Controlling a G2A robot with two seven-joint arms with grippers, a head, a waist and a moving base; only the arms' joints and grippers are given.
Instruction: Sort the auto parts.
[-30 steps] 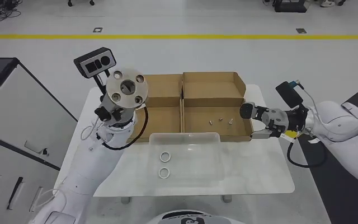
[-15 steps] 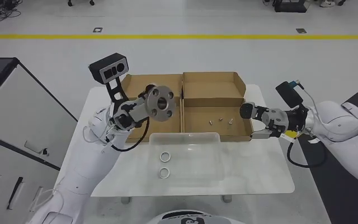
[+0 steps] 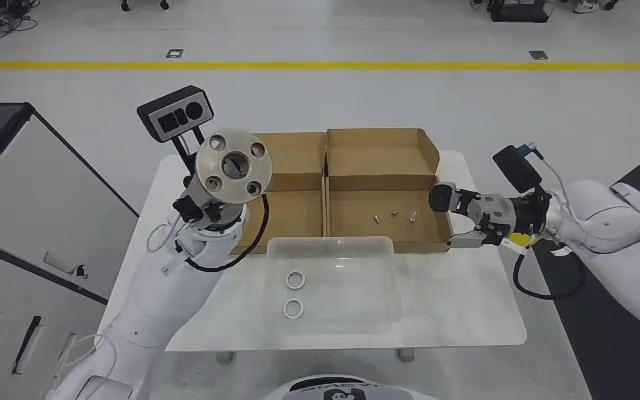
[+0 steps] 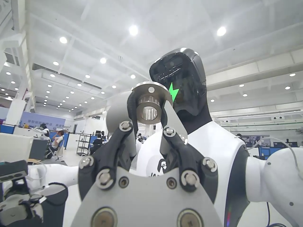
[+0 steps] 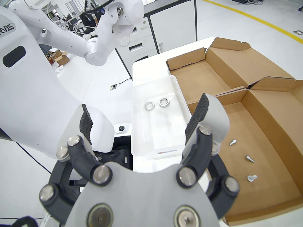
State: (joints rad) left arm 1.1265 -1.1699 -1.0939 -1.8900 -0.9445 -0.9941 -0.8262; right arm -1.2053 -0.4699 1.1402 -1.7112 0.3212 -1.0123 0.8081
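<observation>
My left gripper [image 4: 148,113] is raised high above the table's left side, shut on a round metal flange hub [image 3: 232,165] with several bolt holes, its face turned up toward the top camera. The hub's toothed sleeve [image 4: 148,112] sits between the fingers. My right gripper [image 3: 456,220] stands open at the right edge of the right cardboard box [image 3: 432,160], with nothing between its fingers [image 5: 206,112]. Three small bolts [image 3: 396,214] lie in that box. Two metal rings [image 3: 294,294] rest in the clear plastic tray [image 3: 375,310].
The left cardboard box [image 3: 290,160] stands beside the right one at the back of the white table [image 3: 480,320]. A grey cabinet [image 3: 40,200] is off the table's left side.
The left arm swung the flange hub toward the boxes half a second ago, then back left and up with its face to the camera. The right arm has stayed still.
</observation>
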